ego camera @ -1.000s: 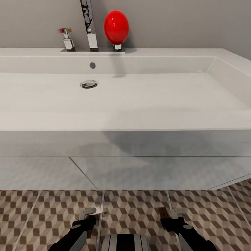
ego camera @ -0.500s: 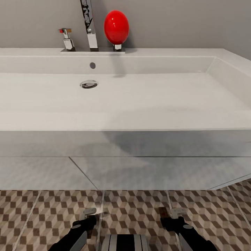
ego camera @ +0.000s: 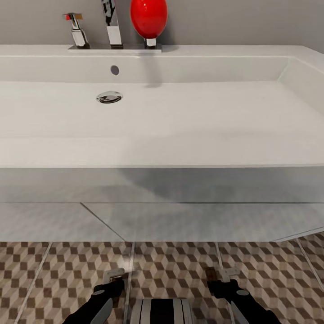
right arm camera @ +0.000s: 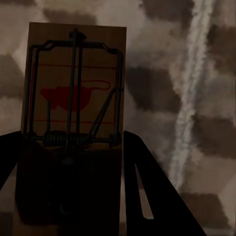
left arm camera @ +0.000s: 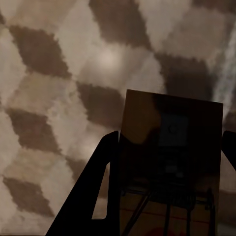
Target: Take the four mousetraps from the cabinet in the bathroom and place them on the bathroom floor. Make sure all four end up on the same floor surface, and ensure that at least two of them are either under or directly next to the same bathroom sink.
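Two mousetraps, one clamped in each hand: left hand (ego camera: 118, 274) grips one (left arm camera: 169, 162), right hand (ego camera: 220, 275) grips another (right arm camera: 73, 132), both low over the bathroom floor (ego camera: 180, 265) before the sink (ego camera: 180, 153).

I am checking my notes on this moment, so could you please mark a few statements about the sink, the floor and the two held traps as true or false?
1. A red egg-shaped object stands on the bathroom sink ledge beside the faucet. True.
2. The basin holds water. False: it looks dry, with the drain bare.
3. The right gripper holds a mousetrap printed with a red mouse shape. True.
4. The left gripper is empty. False: a brown board sits between its jaws.
5. The bathroom floor is plain white. False: it has a brown and beige cube pattern.
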